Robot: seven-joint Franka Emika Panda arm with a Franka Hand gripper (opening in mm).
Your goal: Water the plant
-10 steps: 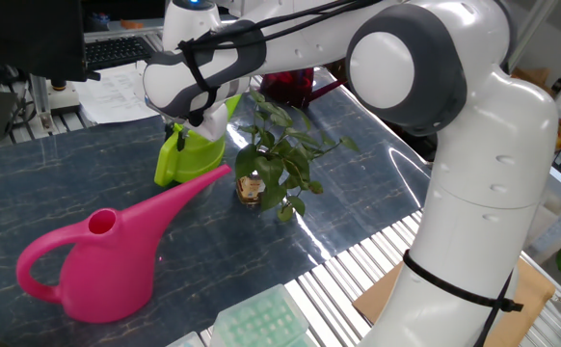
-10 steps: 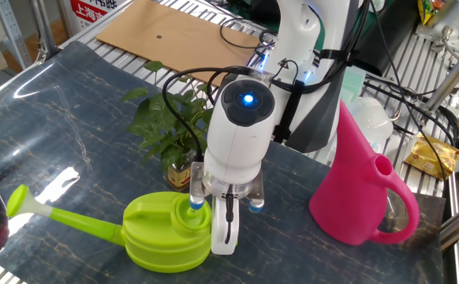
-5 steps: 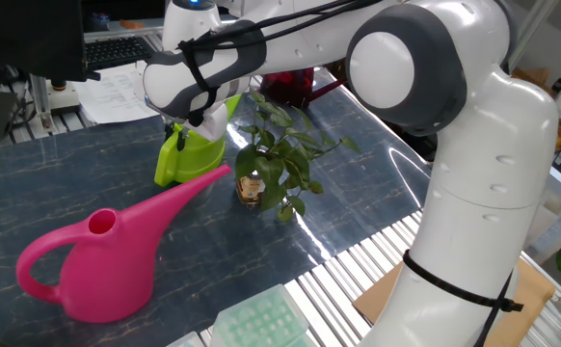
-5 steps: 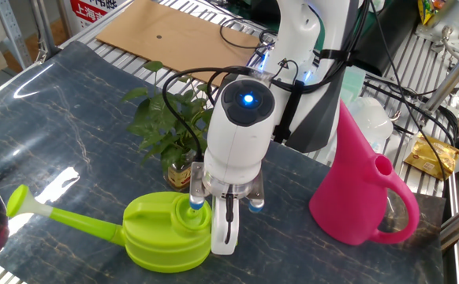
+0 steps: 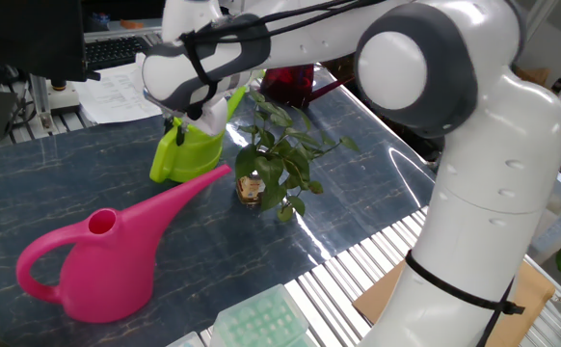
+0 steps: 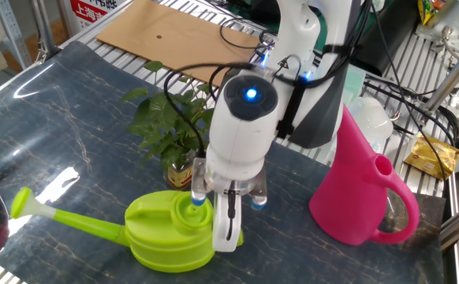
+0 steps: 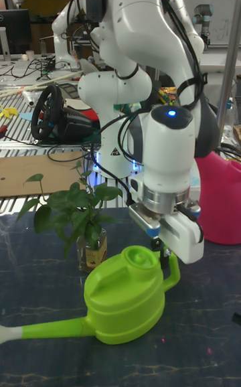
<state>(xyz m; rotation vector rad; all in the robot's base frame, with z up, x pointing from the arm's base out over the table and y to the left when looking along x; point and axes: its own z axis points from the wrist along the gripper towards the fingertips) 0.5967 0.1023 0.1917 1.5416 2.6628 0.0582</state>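
Gripped since half a second ago, the lime-green watering can (image 6: 170, 235) now sits in the grip of the Franka arm, its body shifted a little across the dark marbled table (image 6: 72, 142) while everything else keeps its place. The gripper (image 6: 228, 225) points straight down over the can's rear — its fingers (image 6: 226, 229) are closed on the can's handle (image 7: 173, 273), drawn in narrow with the handle pinched between them, as the tall fixed view shows most clearly. The can's long spout (image 6: 64, 221), tipped with a pale nozzle, stretches away from the arm along the table in the other fixed view.

The plant (image 6: 169, 130) — a small sprig with thin stems and drooping green leaves in a little brown labelled jar (image 5: 251, 187) — stands upright on the table just beside the can, apart from it and not touching the gripper. In one fixed view it sits between the green can and the robot's white base, with the spout of a pink watering can (image 5: 97, 255) pointing toward its jar. That pink can rests on the table, well apart from the gripper. A sheet of brown cardboard (image 6: 162, 31) lies on the slatted frame beyond the table's far edge.
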